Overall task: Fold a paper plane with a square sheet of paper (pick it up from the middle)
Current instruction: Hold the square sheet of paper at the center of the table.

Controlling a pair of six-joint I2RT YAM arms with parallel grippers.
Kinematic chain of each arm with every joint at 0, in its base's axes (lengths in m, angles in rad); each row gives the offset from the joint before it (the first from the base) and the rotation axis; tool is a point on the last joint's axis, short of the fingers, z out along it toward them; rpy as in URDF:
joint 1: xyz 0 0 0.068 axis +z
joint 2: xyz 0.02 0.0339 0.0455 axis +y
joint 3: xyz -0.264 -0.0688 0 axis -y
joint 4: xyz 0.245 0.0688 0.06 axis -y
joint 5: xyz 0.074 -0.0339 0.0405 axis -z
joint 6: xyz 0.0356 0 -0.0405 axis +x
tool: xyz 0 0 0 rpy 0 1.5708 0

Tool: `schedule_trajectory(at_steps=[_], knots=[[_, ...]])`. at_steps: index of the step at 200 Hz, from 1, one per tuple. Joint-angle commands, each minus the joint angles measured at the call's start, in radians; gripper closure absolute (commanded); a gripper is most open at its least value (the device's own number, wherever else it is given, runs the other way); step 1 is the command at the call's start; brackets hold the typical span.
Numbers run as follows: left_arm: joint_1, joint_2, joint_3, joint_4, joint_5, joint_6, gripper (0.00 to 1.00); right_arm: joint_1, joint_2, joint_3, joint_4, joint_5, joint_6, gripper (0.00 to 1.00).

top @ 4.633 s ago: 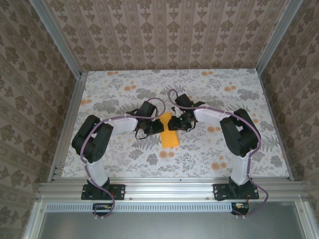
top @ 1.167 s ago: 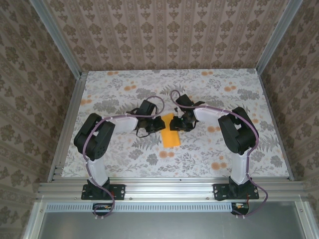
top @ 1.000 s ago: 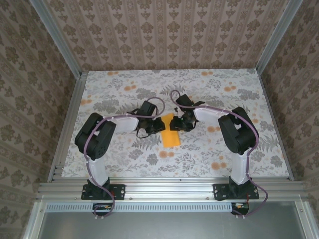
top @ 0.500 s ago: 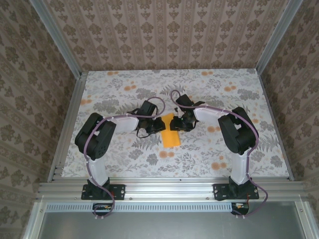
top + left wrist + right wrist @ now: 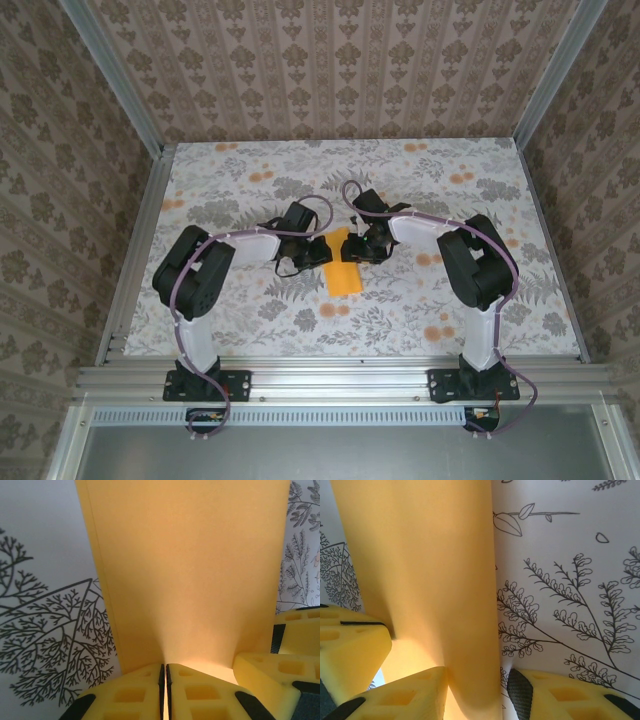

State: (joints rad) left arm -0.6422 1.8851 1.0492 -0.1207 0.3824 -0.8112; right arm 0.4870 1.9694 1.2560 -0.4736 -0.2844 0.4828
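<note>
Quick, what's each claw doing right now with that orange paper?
Left gripper: shut, pinching the thin bright orange paper sheet.
Right gripper: open, jaws apart around that sheet's edge.

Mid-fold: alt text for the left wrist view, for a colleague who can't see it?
Orange paper runs up the middle, its middle pinched between the shut yellow left fingers at the bottom. A right finger sits at the paper's lower right, and fern-print tablecloth shows on both sides.
</note>
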Motion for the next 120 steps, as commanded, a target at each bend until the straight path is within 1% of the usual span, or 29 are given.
schedule_trajectory(at_steps=[1,34,59,84,96,105,120], knots=[[-0.010,0.031,0.022,-0.068,-0.034,0.025,0.87,-0.010,0.099,-0.036,-0.001,0.097,0.011,0.56],[-0.011,0.040,0.023,-0.104,-0.053,0.033,0.89,-0.014,0.033,-0.036,0.015,0.057,0.030,0.52],[-0.012,0.047,0.026,-0.122,-0.057,0.038,0.89,-0.024,-0.067,-0.050,0.041,0.011,0.056,0.49],[-0.017,0.056,0.034,-0.129,-0.057,0.040,0.90,-0.027,-0.149,-0.069,0.055,-0.019,0.051,0.49],[-0.017,0.061,0.037,-0.131,-0.057,0.041,0.90,-0.025,-0.163,-0.080,0.067,-0.061,0.044,0.52],[-0.019,0.065,0.042,-0.134,-0.057,0.044,0.90,-0.025,-0.164,-0.087,0.082,-0.104,0.042,0.56],[-0.021,0.066,0.043,-0.137,-0.060,0.043,0.90,-0.023,-0.153,-0.096,0.113,-0.174,0.041,0.65]])
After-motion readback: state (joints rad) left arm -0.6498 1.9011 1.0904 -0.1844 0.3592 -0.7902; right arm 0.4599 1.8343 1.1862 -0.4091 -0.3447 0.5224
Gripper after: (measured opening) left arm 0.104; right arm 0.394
